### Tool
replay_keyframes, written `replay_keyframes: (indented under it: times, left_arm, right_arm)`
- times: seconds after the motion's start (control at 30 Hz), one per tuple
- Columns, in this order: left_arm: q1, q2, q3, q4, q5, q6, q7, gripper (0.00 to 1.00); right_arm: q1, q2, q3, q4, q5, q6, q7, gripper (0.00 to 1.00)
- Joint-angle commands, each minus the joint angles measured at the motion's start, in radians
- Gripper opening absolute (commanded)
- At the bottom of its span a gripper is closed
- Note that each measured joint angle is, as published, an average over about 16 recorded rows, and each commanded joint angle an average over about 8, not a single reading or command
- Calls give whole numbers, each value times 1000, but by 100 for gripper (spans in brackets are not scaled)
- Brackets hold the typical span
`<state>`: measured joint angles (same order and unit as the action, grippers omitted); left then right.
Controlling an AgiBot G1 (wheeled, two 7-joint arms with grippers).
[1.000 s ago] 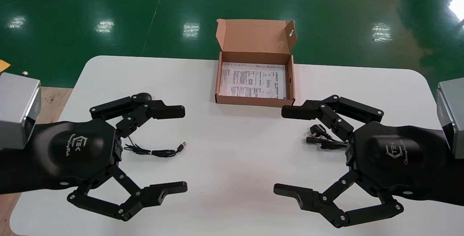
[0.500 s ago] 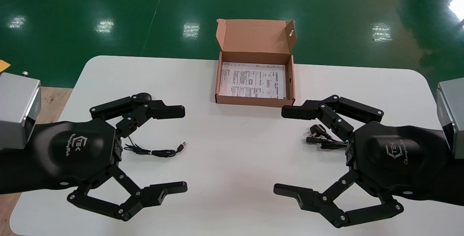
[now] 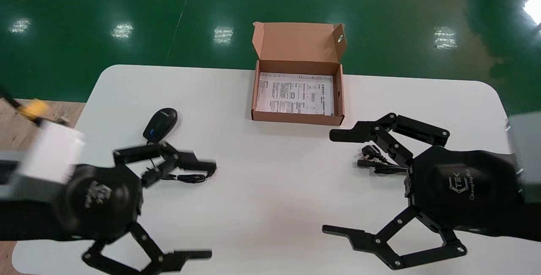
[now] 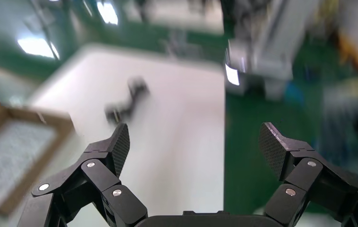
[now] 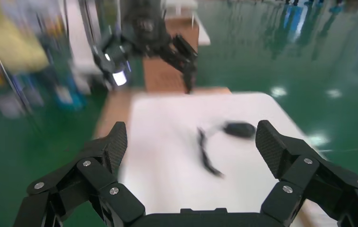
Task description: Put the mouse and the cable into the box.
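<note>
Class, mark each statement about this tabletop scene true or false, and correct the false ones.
1. The mouse lies on the table, outside the box. True.
2. The box is shut. False: its lid stands up, and a printed sheet lies inside.
3. The left gripper and the right gripper are both open, holding nothing. True.
4. The plugged cable lies beside the left gripper. False: it lies on the table by the right gripper.
</note>
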<state>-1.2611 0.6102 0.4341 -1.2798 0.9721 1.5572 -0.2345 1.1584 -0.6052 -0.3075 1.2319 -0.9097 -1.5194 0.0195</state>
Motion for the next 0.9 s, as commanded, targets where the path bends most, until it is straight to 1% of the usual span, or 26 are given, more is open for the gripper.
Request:
replay_keyframes:
  times: [0.03, 0.13, 0.3, 0.4, 0.47, 0.57, 0.67, 0.77, 0.9]
  left_arm:
    - [-74, -4, 53, -18, 89, 27, -28, 100]
    - [-168, 28, 142, 53, 189, 28, -18, 100]
    - [-260, 96, 245, 258, 328, 9, 61, 100]
    - [-295, 145, 284, 404, 404, -17, 125, 100]
    - [-313, 181, 304, 502, 449, -43, 172, 100]
    - [-334, 233, 325, 640, 505, -89, 243, 100]
    - [-348, 278, 335, 763, 533, -132, 309, 100]
    - [-356, 316, 336, 869, 540, -165, 369, 100]
    - [-359, 358, 335, 981, 543, -202, 442, 100]
  right_arm:
    - [26, 9, -2, 3, -54, -10, -52, 100]
    - [91, -9, -41, -92, -194, -24, -179, 100]
    - [198, -64, -119, -333, -407, -16, -371, 100]
    - [258, -103, -159, -488, -510, 20, -469, 100]
    - [293, -129, -180, -584, -568, 64, -529, 100]
    - [333, -168, -203, -705, -638, 146, -600, 100]
    - [363, -205, -219, -799, -684, 220, -654, 100]
    - [385, -236, -230, -873, -711, 268, -698, 100]
    - [409, -272, -239, -954, -731, 311, -745, 100]
